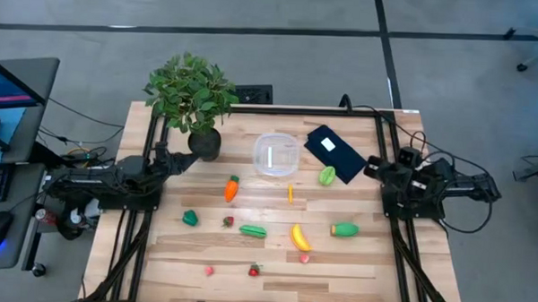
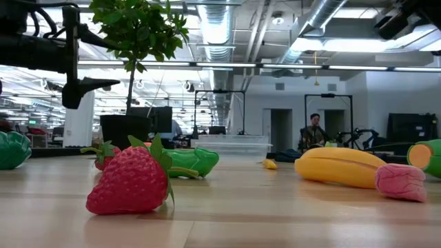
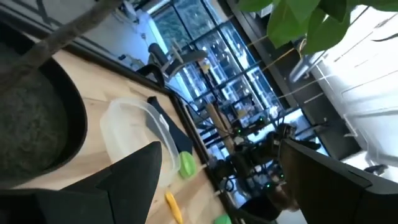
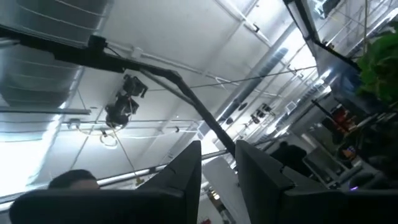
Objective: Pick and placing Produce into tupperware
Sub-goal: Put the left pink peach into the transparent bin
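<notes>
The clear square tupperware stands on its base at the table's far middle. Produce lies scattered on the wood: an orange carrot, a yellow banana, green pieces, and small red strawberries. My left gripper is open beside the plant pot, left of the tupperware, holding nothing. My right gripper waits at the right edge, tipped up toward the ceiling, with a narrow gap between its fingers.
A leafy potted plant in a dark pot stands right by my left gripper. A flat black rectangle with a white label lies right of the tupperware. A small orange piece and a pink piece also lie on the table.
</notes>
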Robot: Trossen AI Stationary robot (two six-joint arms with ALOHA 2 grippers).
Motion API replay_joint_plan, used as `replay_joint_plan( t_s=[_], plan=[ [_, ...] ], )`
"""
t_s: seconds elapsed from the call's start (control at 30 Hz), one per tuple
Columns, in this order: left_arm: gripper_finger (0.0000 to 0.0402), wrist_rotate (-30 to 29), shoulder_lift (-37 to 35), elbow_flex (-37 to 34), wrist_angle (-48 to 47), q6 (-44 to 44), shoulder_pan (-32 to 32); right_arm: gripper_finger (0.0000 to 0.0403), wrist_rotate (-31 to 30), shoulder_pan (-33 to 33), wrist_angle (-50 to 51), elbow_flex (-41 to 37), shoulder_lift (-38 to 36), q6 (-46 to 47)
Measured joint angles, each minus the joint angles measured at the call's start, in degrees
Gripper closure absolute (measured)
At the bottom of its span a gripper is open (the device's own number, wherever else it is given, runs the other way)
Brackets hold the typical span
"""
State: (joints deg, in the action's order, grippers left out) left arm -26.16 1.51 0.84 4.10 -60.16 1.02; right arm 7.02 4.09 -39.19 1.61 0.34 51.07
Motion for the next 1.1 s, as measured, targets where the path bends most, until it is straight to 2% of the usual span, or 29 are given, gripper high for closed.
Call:
replay_joint_plan(
  t_s=[0.13, 0.4, 0.53, 0.63, 0.77, 0.97, 1.1],
  plan=[
    [0.0088, 3.5, 1.6, 0.0, -0.2, -1.1, 0.0, 0.031, -4.0, -0.1, 3.7, 0.0, 0.0, 1.4],
    [0.0088, 13.3, 3.5, -0.1, -0.4, -1.3, 0.0, 0.031, -5.6, -0.1, 10.0, 0.0, 0.0, 1.9],
    [0.0088, 21.6, 3.5, -0.1, 0.2, 0.1, 0.0, 0.031, -6.0, -0.1, 10.7, 0.0, 0.0, 3.1],
    [0.0088, 26.7, 3.5, -0.1, 0.9, 0.4, 0.0, 0.031, -6.0, -0.1, 11.0, 0.0, 0.0, 0.4],
    [0.0088, 28.5, 3.5, -0.1, 4.2, 1.1, -0.2, 0.031, -6.0, -0.1, 10.9, 0.0, 0.0, -2.3],
    [0.0088, 28.7, 3.5, -0.1, 6.8, 6.3, -1.0, 0.031, -6.0, -0.1, 9.6, 0.0, 0.0, 4.2],
    [0.0088, 28.2, 3.5, -0.1, 6.8, 8.8, -1.0, 0.031, -7.5, -0.1, 10.5, 0.0, 0.0, 4.1]
  ],
)
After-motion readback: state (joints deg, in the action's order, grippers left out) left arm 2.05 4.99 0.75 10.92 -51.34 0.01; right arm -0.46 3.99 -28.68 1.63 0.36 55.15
